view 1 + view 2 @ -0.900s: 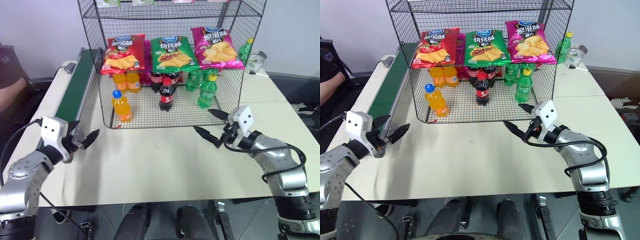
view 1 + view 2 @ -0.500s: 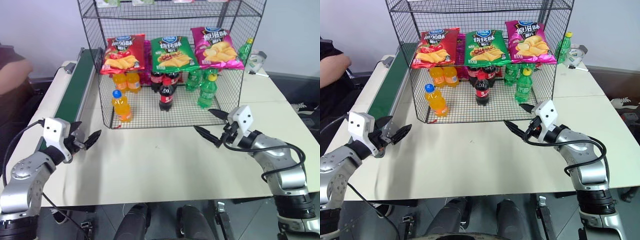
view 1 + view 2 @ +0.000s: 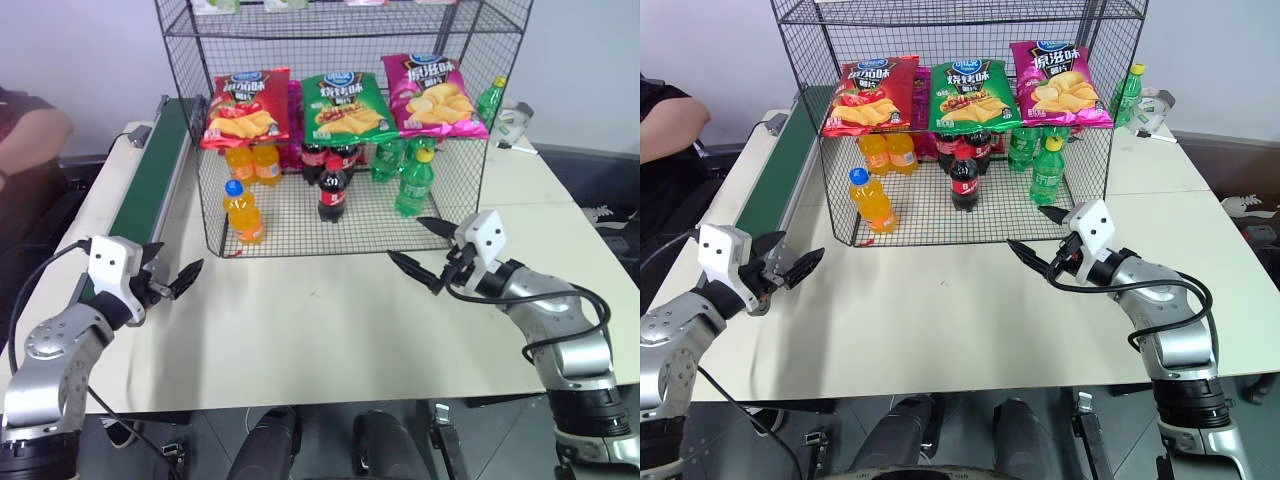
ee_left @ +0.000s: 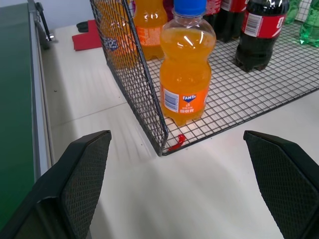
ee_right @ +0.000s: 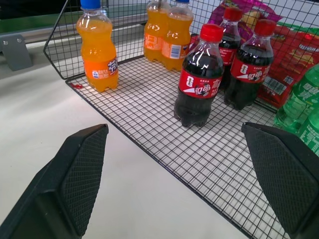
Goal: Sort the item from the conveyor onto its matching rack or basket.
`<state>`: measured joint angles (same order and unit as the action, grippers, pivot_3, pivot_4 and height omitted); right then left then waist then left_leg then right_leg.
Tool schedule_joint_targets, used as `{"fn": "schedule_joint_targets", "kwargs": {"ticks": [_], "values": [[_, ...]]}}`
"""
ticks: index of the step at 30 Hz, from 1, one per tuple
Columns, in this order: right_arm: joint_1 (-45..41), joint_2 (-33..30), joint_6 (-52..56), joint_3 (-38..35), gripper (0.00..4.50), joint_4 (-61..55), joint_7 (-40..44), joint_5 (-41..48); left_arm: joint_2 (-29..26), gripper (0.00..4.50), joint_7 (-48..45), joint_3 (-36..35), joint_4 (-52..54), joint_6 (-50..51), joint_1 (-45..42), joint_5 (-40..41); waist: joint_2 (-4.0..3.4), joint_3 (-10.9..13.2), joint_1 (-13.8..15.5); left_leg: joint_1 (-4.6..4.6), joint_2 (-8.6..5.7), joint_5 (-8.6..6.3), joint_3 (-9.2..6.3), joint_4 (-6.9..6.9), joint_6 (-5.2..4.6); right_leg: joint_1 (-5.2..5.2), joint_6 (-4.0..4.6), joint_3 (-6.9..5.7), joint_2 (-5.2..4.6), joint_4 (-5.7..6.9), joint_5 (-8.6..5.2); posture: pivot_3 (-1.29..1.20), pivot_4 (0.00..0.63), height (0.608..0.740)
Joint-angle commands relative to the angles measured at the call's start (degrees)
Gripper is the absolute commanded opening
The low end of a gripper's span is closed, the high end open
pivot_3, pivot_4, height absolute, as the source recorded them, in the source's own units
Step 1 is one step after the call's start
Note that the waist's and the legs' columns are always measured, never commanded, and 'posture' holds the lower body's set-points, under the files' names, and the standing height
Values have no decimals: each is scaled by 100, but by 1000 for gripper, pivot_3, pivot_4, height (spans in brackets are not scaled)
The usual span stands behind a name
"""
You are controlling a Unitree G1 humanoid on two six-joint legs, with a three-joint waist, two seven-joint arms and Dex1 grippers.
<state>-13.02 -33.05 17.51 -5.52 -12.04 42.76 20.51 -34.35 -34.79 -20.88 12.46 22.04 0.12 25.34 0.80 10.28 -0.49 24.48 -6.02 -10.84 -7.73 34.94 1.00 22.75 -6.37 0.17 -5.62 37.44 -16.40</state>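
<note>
both pairs of black fingers are spread wide right now and holding nothing. the left gripper [image 3: 172, 272] hangs over the bare cream tabletop [image 3: 300, 310] by the near end of the long dark-green conveyor belt with grey metal rails [image 3: 150, 180]; the right gripper [image 3: 420, 250] hovers just in front of the big black wire-mesh rack [image 3: 340, 120]. the pads [image 4: 84, 164] look cross-hatched and rubbery, blunt wedges.

the small clear plastic bottle of orange soda with the blue screw cap [image 3: 243, 212] is already standing upright on the rack's mesh floor, at the front left corner, close to the side wire.

what could go wrong from here? that bottle is tall, narrow and smooth, on a springy grid, so a knock to the rack's corner from the left arm could topple it or roll it out the open front. on the right, a careless sweep could catch the front wire edge or clip the dark cola bottle with the red cap [image 3: 333, 190], glossy and waisted, standing alone in front of its row. to its right sit ribbed green soda bottles [image 3: 412, 180], and crinkly foil chip bags in red, green and pink [image 3: 340, 102] hang above.
</note>
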Motion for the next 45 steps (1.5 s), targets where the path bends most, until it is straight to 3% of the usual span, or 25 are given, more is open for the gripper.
{"fn": "schedule_joint_targets", "kwargs": {"ticks": [1,45], "values": [[-49,-85,-180,-31,4500,-76,45,-76,-12,4460,-11,-19,56,-144,25,-55,0,0,0,0,0,0,0,0,0,0,0,0,0,0,0,0,150,740],[-359,109,-348,92,4500,206,-37,-226,111,4460,201,16,-377,-349,-283,-132,0,0,-2,0,0,0,0,-5,0,0,-2,0,0,-4,1,0,150,740]]}}
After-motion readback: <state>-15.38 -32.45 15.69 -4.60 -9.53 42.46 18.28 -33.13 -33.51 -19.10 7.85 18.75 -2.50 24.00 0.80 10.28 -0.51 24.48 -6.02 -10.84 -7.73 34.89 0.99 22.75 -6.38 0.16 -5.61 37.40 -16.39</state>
